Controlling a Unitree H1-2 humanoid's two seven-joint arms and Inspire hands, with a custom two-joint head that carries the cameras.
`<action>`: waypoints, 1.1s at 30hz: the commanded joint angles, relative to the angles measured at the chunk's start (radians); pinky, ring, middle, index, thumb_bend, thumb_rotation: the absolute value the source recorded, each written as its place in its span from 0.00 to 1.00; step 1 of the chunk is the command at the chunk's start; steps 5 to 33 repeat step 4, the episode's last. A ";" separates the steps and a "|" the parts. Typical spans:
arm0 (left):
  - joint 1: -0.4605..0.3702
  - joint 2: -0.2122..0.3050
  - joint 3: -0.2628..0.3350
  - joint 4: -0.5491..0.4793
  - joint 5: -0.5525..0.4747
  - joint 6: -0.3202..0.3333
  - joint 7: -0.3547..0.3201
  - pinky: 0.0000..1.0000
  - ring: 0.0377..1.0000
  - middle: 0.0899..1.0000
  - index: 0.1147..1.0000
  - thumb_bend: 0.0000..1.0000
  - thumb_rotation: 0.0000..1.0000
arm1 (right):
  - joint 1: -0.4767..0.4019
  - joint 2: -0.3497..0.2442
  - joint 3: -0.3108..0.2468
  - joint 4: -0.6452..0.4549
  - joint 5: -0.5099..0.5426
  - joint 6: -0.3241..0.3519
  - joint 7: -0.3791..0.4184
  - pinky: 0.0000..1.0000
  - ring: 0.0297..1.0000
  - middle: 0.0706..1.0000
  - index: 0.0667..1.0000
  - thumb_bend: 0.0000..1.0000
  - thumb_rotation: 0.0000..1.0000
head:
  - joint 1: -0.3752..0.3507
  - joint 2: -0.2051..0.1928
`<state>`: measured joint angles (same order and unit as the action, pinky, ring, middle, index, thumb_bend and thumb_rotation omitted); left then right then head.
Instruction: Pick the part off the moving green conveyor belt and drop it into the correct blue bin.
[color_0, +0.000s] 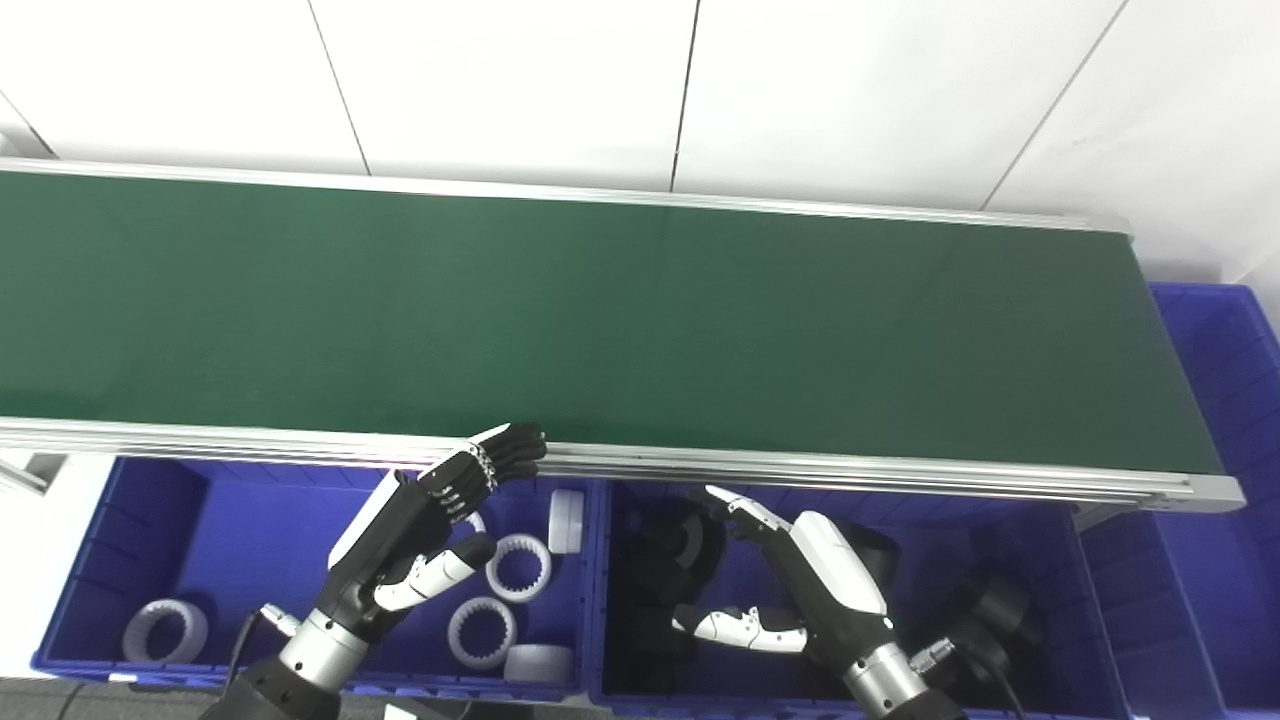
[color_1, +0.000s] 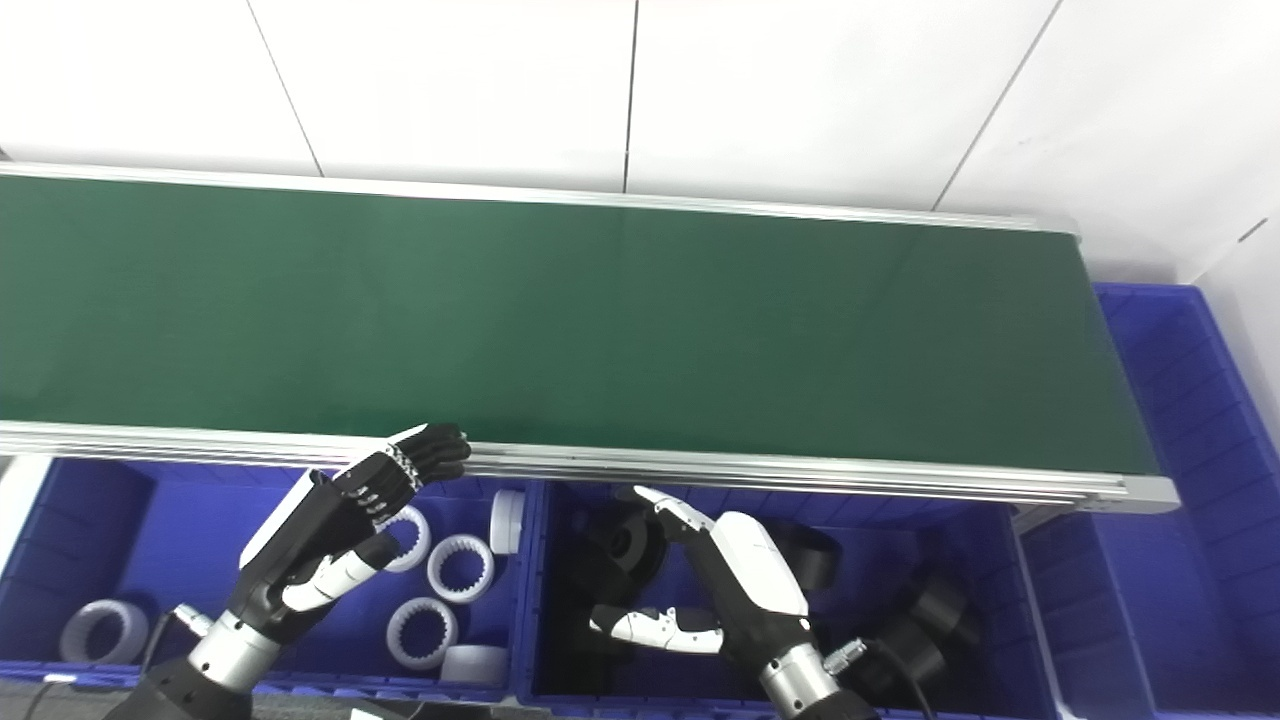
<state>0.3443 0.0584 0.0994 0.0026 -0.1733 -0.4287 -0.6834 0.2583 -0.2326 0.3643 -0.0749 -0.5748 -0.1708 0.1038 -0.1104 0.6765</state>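
Observation:
The green conveyor belt (color_0: 600, 320) runs across the view with no part on it. My left hand (color_0: 420, 530) is open and empty above the left blue bin (color_0: 130, 510), which holds several white ring parts (color_0: 518, 567); its fingertips reach the belt's near rail. My right hand (color_0: 800, 580) is open and empty above the middle blue bin (color_0: 1050, 560), which holds several black parts (color_0: 690, 545). Both hands also show in the right eye view: the left hand (color_1: 330, 530) and the right hand (color_1: 720, 585).
A third blue bin (color_0: 1220, 420) stands at the belt's right end. The belt's aluminium near rail (color_0: 800, 465) runs just above the bins. A white panelled wall (color_0: 640, 90) stands behind the belt.

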 joint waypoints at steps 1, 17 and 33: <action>0.004 0.000 0.003 -0.021 -0.024 -0.041 -0.007 0.84 0.87 0.86 0.84 0.45 0.63 | 0.004 0.002 0.000 -0.048 0.030 -0.032 -0.002 0.77 0.85 0.90 0.89 0.60 0.79 | 0.001 -0.001; 0.005 0.001 0.003 -0.021 -0.017 -0.041 -0.006 0.84 0.87 0.86 0.84 0.46 0.64 | 0.012 0.006 0.002 -0.061 0.099 -0.070 0.002 0.77 0.85 0.90 0.89 0.54 0.83 | 0.001 -0.002; 0.005 0.001 0.003 -0.021 -0.017 -0.041 -0.006 0.84 0.87 0.86 0.84 0.46 0.64 | 0.012 0.006 0.002 -0.061 0.099 -0.070 0.002 0.77 0.85 0.90 0.89 0.54 0.83 | 0.001 -0.002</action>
